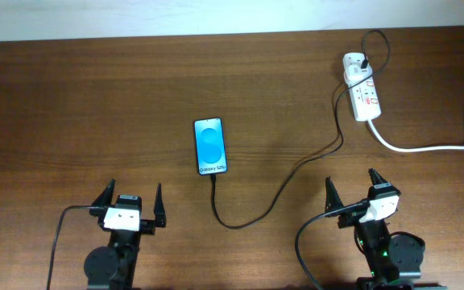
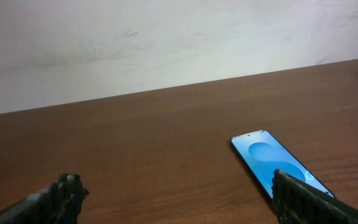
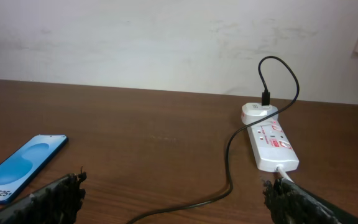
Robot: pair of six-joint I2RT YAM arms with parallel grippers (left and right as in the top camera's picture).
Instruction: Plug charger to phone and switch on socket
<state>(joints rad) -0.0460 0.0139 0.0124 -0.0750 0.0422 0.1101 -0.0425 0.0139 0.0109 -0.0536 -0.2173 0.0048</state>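
Observation:
The phone (image 1: pixel 210 146) lies face up mid-table with its blue screen lit; it also shows in the left wrist view (image 2: pixel 272 160) and the right wrist view (image 3: pixel 20 167). The black charger cable (image 1: pixel 284 181) runs from a white adapter on the socket (image 1: pixel 362 90), loops across the table and ends at the phone's near edge (image 1: pixel 213 179). The socket also shows in the right wrist view (image 3: pixel 270 142). My left gripper (image 1: pixel 129 204) is open and empty near the table front, left of the phone. My right gripper (image 1: pixel 353 193) is open and empty, near the cable.
The socket's thick white cord (image 1: pixel 433 145) runs right and up off the table's right edge. A pale wall stands behind the table's far edge (image 1: pixel 176 32). Each arm's own black cable trails off the front edge.

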